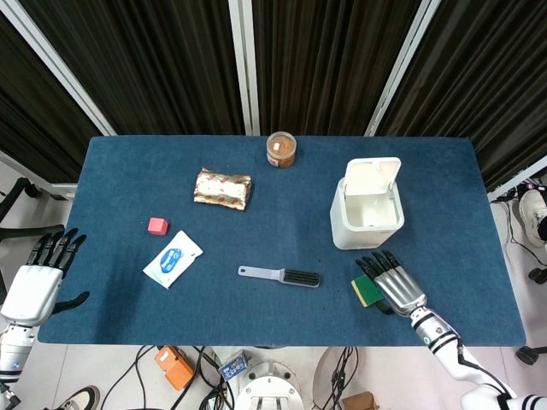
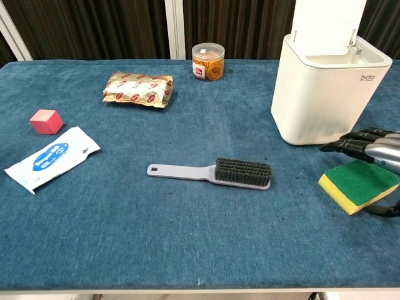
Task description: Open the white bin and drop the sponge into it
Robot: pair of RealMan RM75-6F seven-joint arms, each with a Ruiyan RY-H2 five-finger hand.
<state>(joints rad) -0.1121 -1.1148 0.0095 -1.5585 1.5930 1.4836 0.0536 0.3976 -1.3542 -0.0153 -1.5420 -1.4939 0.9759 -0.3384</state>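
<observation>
Two hands in the shot, neither holding anything. The right hand (image 1: 395, 285) is down at the sponge's right side, fingers together over the green top; from the chest view the thumb is low by the sponge's near edge, and the hand is closing on it. The sponge lies green side up on the blue table (image 1: 256, 316), just in front of the white bin (image 1: 366, 213), whose lid (image 1: 372, 176) is flipped up and standing open. The left hand (image 1: 38, 279) sits off the table's left edge, fingers straight and apart. Also on the cloth: a grey brush (image 1: 280, 275) left of the sponge, a wipes packet (image 1: 173, 258), a pink cube (image 1: 157, 225), a gold snack bag (image 1: 223, 188) and a small jar (image 1: 280, 149) at the far edge.
</observation>
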